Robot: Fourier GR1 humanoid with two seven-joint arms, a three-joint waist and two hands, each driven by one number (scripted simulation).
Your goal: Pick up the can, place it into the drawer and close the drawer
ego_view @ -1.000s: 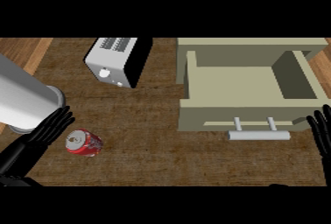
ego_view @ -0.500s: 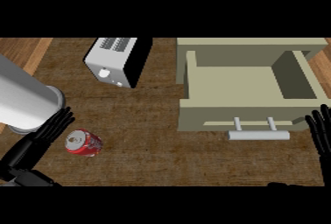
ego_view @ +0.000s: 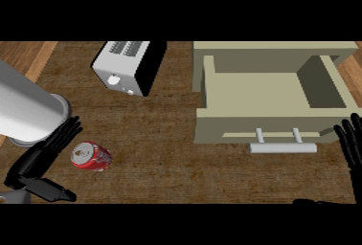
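A red can stands upright on the wooden counter at the lower left, its silver end facing up. My left hand sits just left of the can with straight fingers pointing up and the thumb out below; it does not hold the can. The beige drawer stands pulled open at the upper right, nothing inside, with a pale handle on its front. My right hand shows at the right edge beside the drawer's front, fingers straight and up.
A white toaster stands at the top, left of the drawer. A large grey cylinder rises at the left edge, just above my left hand. Bare wooden counter lies between the can and the drawer.
My left hand has edged slightly toward the can. The right hand has stayed in about the same place. The can and drawer have not moved.
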